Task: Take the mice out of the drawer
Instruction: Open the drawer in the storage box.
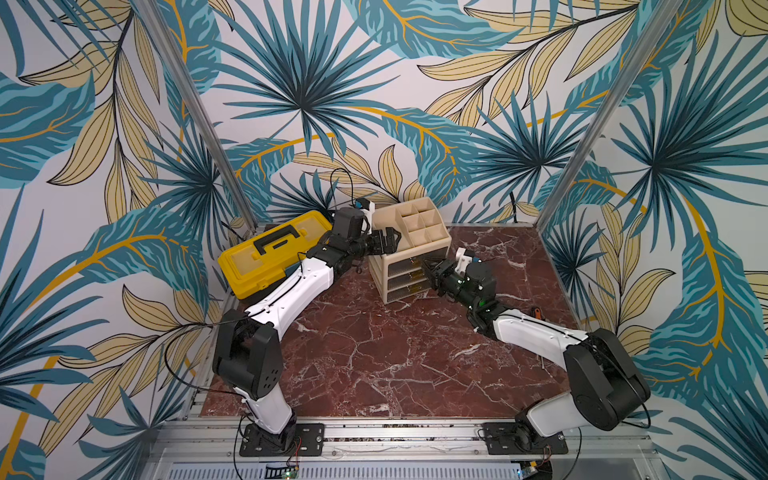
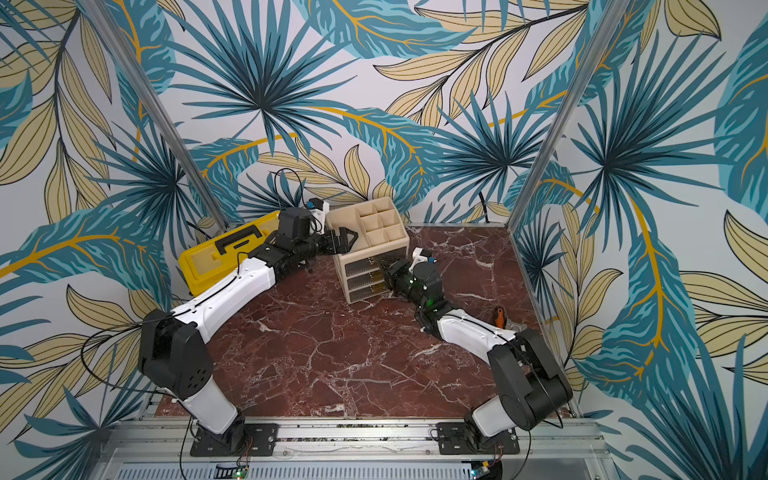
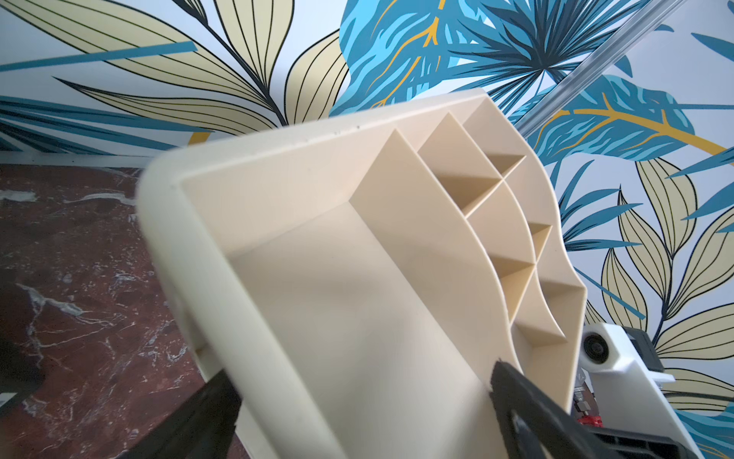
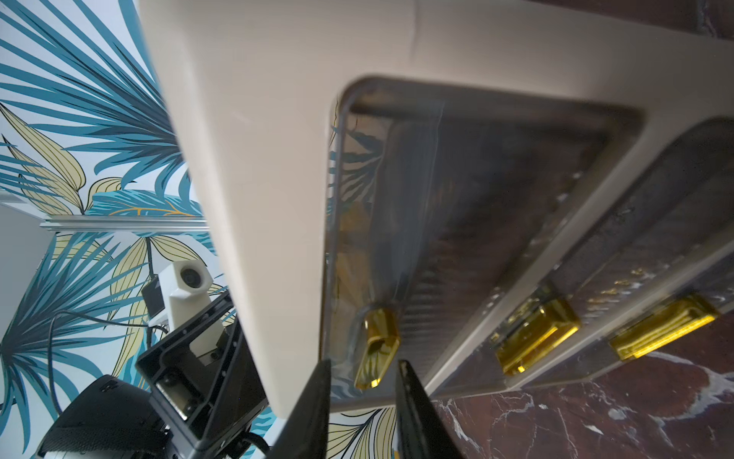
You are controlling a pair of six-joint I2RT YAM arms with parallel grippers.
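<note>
Amber handle [image 4: 377, 337] — right claw [image 4: 363, 363] straddles it, jaws apart.

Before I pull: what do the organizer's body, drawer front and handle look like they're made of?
Organizer body: likely cream plastic; matte, with moulded rounded edges.
Top drawer front: probably clear, smoky plastic; glossy, shows reflections, and the dark inside shows through.
Handle: seemingly translucent amber plastic; shiny, with light passing through it.

Toolbox: yellow plastic rectangular toolbox [image 1: 245, 266] with a black carry handle, lid closed, at 10 o'clock on the table
Table: red-brown marble-patterned tabletop [image 1: 374, 353]
Small tool: orange-handled tool [image 2: 498, 316], 3 o'clock edge
Walls: blue and beige leaf-print wallpaper [image 1: 299, 104]
</note>
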